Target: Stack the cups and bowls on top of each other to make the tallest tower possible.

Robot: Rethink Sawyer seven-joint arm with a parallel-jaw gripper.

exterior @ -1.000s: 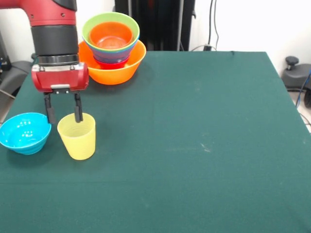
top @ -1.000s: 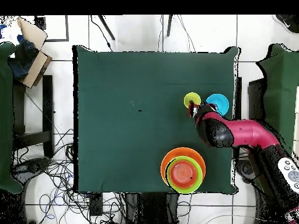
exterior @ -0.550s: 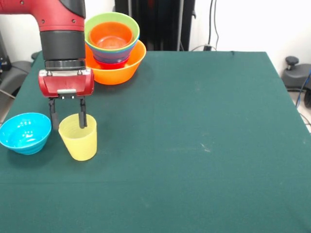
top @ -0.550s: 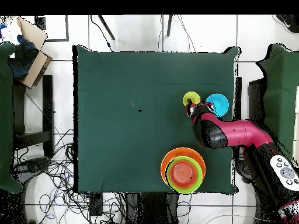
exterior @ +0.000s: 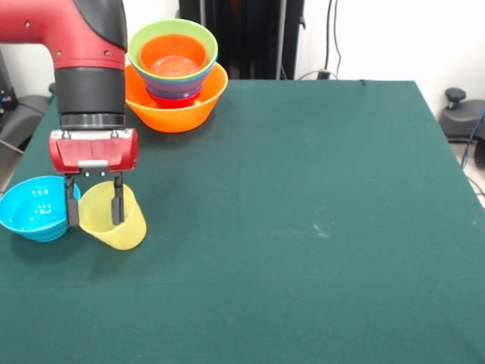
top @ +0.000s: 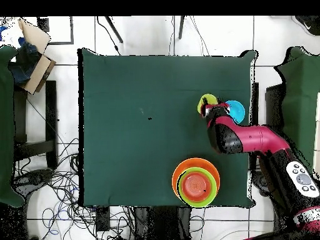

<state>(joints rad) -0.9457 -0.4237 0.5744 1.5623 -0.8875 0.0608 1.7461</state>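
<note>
Now the end effector (exterior: 93, 210) straddles the tilted yellow tumbler's (exterior: 114, 220) rim; next it needs lifting toward the bowl tower (exterior: 175, 80) at one o'clock.

A: Colours? Tumbler (exterior: 114, 218) pale yellow, lone bowl (exterior: 34, 207) cyan.
B: Tower (exterior: 176, 72): light-orange base, red, blue, lime green, orange inside. Table (exterior: 303, 227) dark green. Arm (exterior: 89, 53) red with black band.
</note>
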